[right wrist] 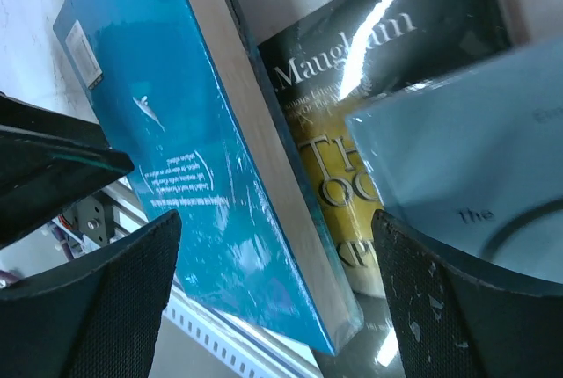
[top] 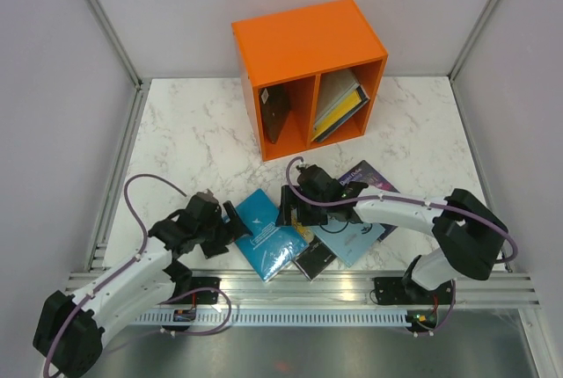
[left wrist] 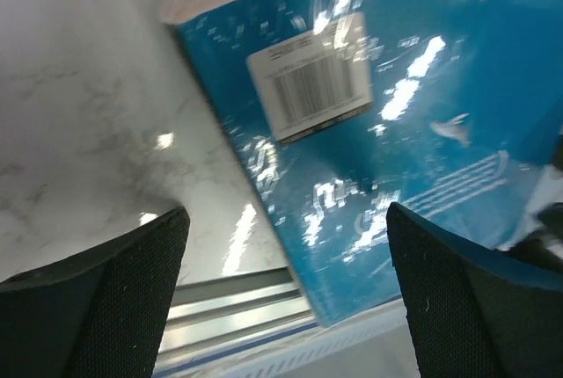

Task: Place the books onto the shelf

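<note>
Pickup stage, I'd say: left gripper (top: 227,221) and right gripper (top: 295,207) flanked the teal book (top: 264,236), fingers of both spread wide, nothing held. It lay on the table (top: 193,132), well apart from the shelf (top: 308,44). Next: pinch 1 edge, lift.

The teal book (left wrist: 369,132) is smeared by blur and glare in the left wrist view and runs off the top and right edges, so its barcode label (left wrist: 310,77) cannot be read. In the right wrist view the dark book (right wrist: 352,70) shows only part of its title between the teal book and the light blue book (right wrist: 466,176), itself cut by the right edge. From above, the right arm (top: 396,209) covers part of the purple book (top: 371,176), and the shelved books (top: 339,104) in the shelf (top: 303,39) are too small and shadowed to read.
</note>
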### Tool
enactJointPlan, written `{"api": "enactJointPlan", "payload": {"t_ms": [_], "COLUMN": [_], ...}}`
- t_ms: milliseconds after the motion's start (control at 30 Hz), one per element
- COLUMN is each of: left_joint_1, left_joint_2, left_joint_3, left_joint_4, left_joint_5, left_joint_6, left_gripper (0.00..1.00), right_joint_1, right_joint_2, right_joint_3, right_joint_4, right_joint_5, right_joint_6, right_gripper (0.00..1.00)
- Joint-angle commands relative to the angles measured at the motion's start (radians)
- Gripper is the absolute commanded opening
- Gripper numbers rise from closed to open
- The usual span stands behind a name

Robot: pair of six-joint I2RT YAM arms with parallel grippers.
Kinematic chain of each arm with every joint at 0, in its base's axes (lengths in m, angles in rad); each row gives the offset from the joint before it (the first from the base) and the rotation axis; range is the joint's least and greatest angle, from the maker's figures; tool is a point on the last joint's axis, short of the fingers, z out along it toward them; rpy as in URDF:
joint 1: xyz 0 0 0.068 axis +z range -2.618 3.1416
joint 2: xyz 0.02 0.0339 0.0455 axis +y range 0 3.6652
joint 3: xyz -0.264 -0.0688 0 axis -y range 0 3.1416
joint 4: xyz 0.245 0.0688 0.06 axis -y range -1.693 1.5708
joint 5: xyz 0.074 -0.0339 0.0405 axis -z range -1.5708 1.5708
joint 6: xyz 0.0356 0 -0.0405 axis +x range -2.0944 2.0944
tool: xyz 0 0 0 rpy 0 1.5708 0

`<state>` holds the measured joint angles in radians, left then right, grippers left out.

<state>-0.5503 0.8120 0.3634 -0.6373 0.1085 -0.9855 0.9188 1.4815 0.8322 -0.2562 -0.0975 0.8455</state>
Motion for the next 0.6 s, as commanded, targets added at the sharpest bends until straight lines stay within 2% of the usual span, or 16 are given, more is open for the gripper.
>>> {"api": "enactJointPlan", "payload": {"t_ms": [0, 133, 267, 300, 433, 500, 567], "left_joint_1": [-0.020, -0.037, -0.060, -0.089, -0.131, -0.140, -0.143], "left_joint_2": [-0.037, -0.011, 0.198, 0.320, 0.518, 0.497, 0.386], "left_joint_3": [-0.121, -0.199, -0.173, -0.155, -0.052, -0.052, -0.055], "left_joint_4": [0.184, 0.339, 0.455, 0.474, 0.566, 0.602, 0.616], "left_joint_5": [-0.029, -0.075, -0.061, -0.062, -0.027, -0.021, -0.042], "left_joint_6": [-0.172, -0.234, -0.257, -0.255, -0.251, -0.274, -0.280], "left_gripper": [0.97, 0.99, 0.99, 0.98, 0.96, 0.95, 0.95], "right_joint_1": [-0.003, 0.000, 0.021, 0.028, 0.043, 0.049, 0.054], "right_joint_2": [0.060, 0.155, 0.218, 0.230, 0.250, 0.253, 0.257], "right_joint_3": [0.002, -0.001, -0.011, -0.016, -0.065, -0.088, -0.119], "right_joint_4": [0.101, 0.153, 0.189, 0.199, 0.247, 0.273, 0.299], "right_joint_5": [-0.067, -0.103, -0.145, -0.151, -0.169, -0.177, -0.180], "right_joint_6": [0.004, -0.002, 0.015, 0.021, 0.055, 0.072, 0.076], "right_gripper": [0.92, 0.91, 0.89, 0.89, 0.88, 0.87, 0.85]}}
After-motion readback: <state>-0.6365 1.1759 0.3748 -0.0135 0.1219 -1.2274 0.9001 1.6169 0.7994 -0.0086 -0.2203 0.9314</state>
